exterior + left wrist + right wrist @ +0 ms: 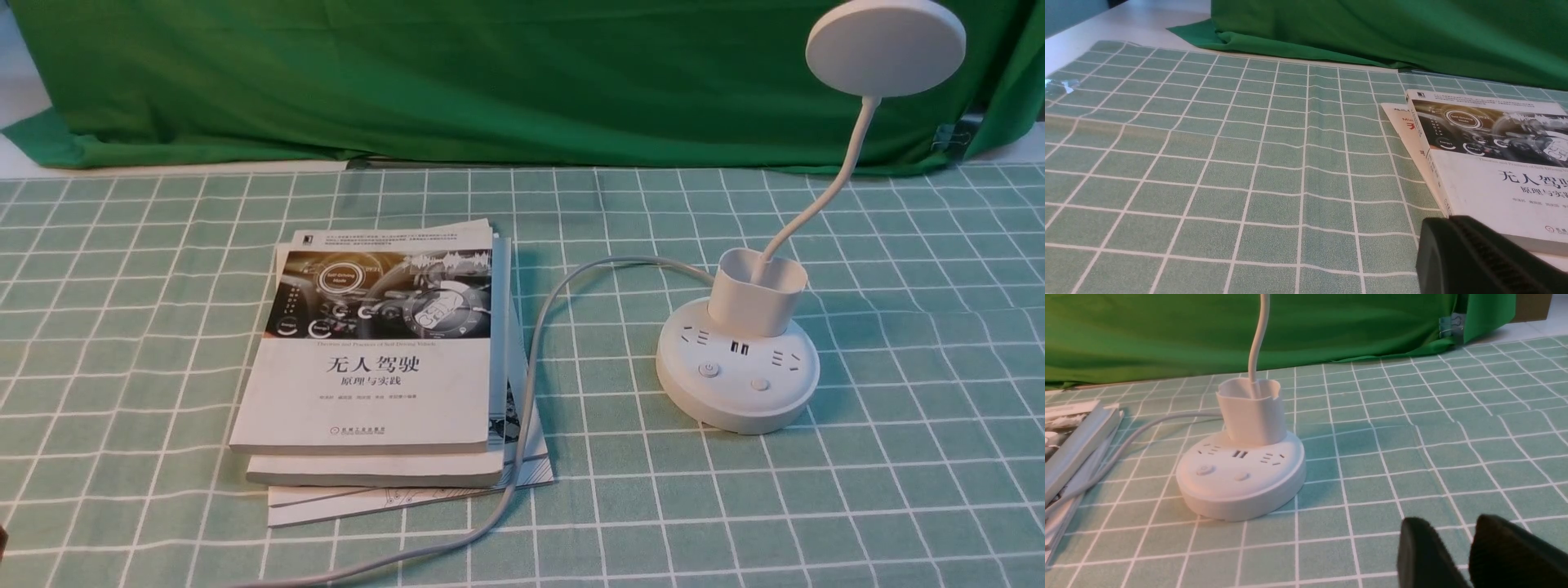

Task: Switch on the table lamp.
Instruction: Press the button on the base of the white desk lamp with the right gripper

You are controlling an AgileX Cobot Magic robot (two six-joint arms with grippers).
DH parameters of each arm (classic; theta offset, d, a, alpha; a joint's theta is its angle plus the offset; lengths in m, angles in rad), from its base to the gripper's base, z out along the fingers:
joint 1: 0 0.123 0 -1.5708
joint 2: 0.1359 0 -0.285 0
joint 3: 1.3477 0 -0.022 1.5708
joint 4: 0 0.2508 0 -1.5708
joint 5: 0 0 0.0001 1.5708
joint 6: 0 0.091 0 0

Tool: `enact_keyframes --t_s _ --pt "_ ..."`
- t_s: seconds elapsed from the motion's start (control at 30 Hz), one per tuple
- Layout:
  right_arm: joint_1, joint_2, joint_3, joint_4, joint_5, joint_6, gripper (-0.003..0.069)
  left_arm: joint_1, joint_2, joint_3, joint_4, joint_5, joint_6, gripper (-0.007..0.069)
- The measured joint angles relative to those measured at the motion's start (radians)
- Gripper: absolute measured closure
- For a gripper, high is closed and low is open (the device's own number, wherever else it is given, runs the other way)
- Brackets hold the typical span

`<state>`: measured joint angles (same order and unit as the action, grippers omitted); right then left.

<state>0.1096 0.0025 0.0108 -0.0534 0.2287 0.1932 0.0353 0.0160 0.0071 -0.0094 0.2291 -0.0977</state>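
Front view alone: round head (886,47) of the table lamp (737,384).

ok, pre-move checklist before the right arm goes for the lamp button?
1. Table lamp off, head shows no glow: ok.
2. Two buttons on the base uncovered: ok.
3. Which button lights the lamp: cannot tell.
4. Right gripper apart from the base, jaws slightly apart: ok.
5. Grey cord clear of the buttons: ok.
6. Left gripper by the books, jaw state: closed.
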Motion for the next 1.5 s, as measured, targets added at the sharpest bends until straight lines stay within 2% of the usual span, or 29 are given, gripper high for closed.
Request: enact_keyframes --t_s 0.4,0.47,0.5,0.57,0.6,0.63,0.7,0.77,0.83,1.03,1.17,1.23,1.27,1.3,1.33,1.37,1.43,1.47,1.5 --pt "0.0 0.0 0.0 0.0 0.0 0.002 0.0418 0.0 0.0 0.0 0.0 -0.001 0.0 0.0603" --pt "0.0 0.0 0.0 0.019 -0.002 0.046 0.0418 0.0 0.0 0.0 0.0 -0.001 0.0 0.0603" --pt "0.0 0.0 0.0 0.033 -0.006 0.086 0.0418 0.0 0.0 0.0 0.0 -0.001 0.0 0.0603" --pt "0.0 0.0 0.0 0.11 -0.024 0.261 0.0418 0.0 0.0 0.0 0.0 -0.001 0.0 0.0603" --pt "0.0 0.0 0.0 0.115 -0.027 0.299 0.0418 0.0 0.0 0.0 0.0 -0.001 0.0 0.0603" --pt "0.0 0.0 0.0 0.142 -0.038 0.454 0.0418 0.0 0.0 0.0 0.0 -0.001 0.0 0.0603" --pt "0.0 0.0 0.0 0.162 -0.051 0.654 0.0418 0.0 0.0 0.0 0.0 -0.001 0.0 0.0603" --pt "0.0 0.0 0.0 0.168 -0.052 0.77 0.0418 0.0 0.0 0.0 0.0 -0.001 0.0 0.0603" --pt "0.0 0.0 0.0 0.172 -0.048 0.81 0.0418 0.0 0.0 0.0 0.0 -0.001 0.0 0.0603" --pt "0.0 0.0 0.0 0.131 -0.061 0.754 0.0418 0.0 0.0 0.0 0.0 -0.001 0.0 0.0603" --pt "0.003 0.0 -0.001 0.11 -0.172 0.622 0.0435 0.0 0.0 0.0 0.0 -0.001 0.0 0.0603" --pt "0.009 0.002 -0.014 0.108 -0.17 0.569 0.0453 0.0 0.0 0.0 0.0 -0.001 0.0 0.0603" --pt "0.011 0.023 -0.069 0.108 -0.144 0.475 0.0503 0.0 0.0 0.0 0.0 -0.001 0.0 0.0603" --pt "0.011 0.027 -0.069 0.108 -0.139 0.475 0.0511 0.0 0.0 0.0 0.0 -0.001 0.0 0.0603" --pt "0.011 0.076 -0.147 0.107 -0.091 0.367 0.0575 0.0 0.0 0.0 0.0 -0.001 0.0 0.0603" --pt "0.011 0.117 -0.204 0.106 -0.054 0.296 0.0606 0.0 0.0 0.0 0.0 -0.001 0.0 0.0603" --pt "0.011 0.22 -0.344 0.105 0.035 0.139 0.0629 0.0 0.0 0.0 0.0 -0.001 0.0 0.0603" --pt "0.011 0.242 -0.371 0.105 0.044 0.125 0.063 0.0 0.0 0.0 0.0 -0.001 0.0 0.0603" --pt "0.011 0.326 -0.466 0.105 0.111 0.034 0.0631 0.0 0.0 0.0 0.0 -0.001 0.0 0.0603"
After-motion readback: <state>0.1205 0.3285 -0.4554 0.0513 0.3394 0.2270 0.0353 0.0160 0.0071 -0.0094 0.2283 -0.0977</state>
